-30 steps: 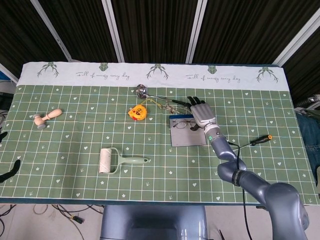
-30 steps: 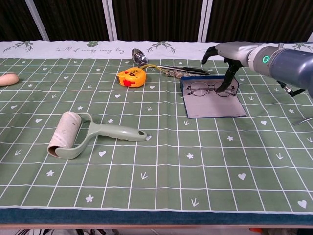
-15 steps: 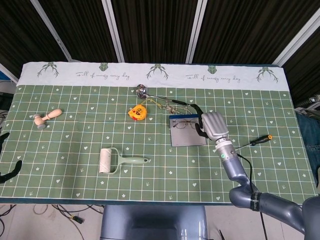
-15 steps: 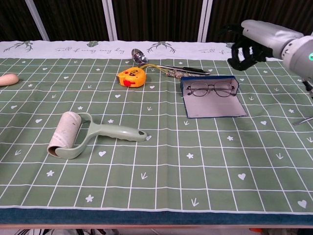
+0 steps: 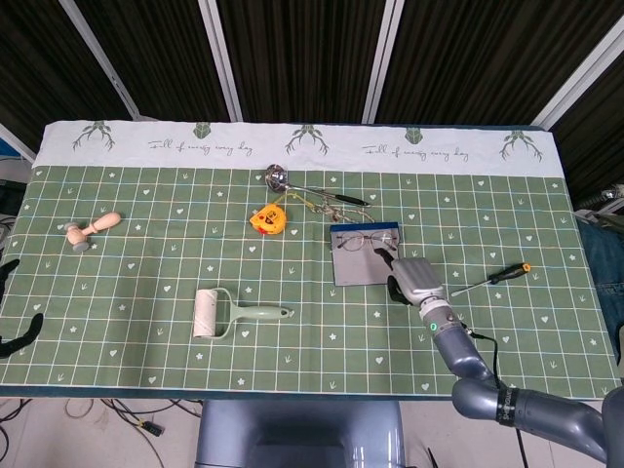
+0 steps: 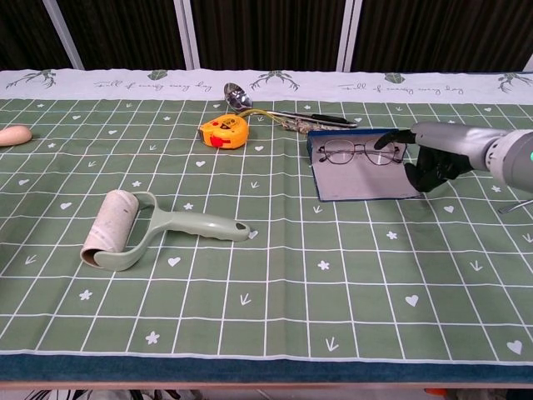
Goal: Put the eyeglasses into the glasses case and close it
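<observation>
Right hand [image 5: 413, 278] over green checked tablecloth [image 5: 146, 283]

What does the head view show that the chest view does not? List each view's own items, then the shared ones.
Only the head view shows the whole wooden mallet near the table's left edge, the screwdriver right of the right hand, and the dark tips of the left hand at the frame's left edge.

Both views show the case's raised blue wall behind the eyeglasses.

Both show the open glasses case holding the eyeglasses, the right hand at its right edge, the tape measure, the lint roller and the ladle.
</observation>
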